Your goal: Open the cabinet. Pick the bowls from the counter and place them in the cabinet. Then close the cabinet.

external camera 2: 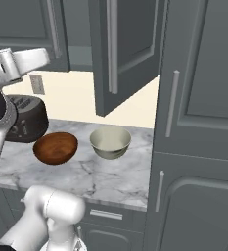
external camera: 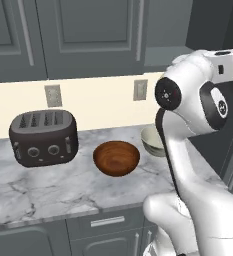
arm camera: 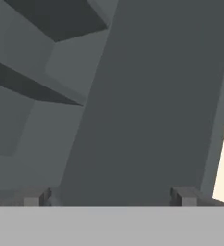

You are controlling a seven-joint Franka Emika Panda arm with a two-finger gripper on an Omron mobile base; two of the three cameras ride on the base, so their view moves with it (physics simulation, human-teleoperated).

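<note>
Right up against the camera on the hand, the two small dark fingertips [arm camera: 36, 197] of the claw [arm camera: 109, 197] sit far apart, spread wide with nothing between them. Straight ahead of the claw is a flat dark grey cabinet door panel [arm camera: 147, 105], and off to one side of it you can see into the large dark grey cabinet [external camera 2: 130, 44], with a grey shelf [arm camera: 31, 86] cutting across at an angle. So the door is swung out, which the right base view shows too: it hangs open above the counter with its long slim vertical bar handle [external camera 2: 113, 49] facing out.

Well below the claw, both bowls sit on the white-and-grey veined marble counter [external camera: 48, 190]. The glossy reddish-brown wooden bowl [external camera: 116, 157] is upright, and the pale cream-green bowl with a greyish outside [external camera 2: 110, 142] stands just beside it, apart from it, nearer the tall cabinet side. A dark four-slot toaster [external camera: 44, 137] sits further along the counter on the far side of the wooden bowl.
</note>
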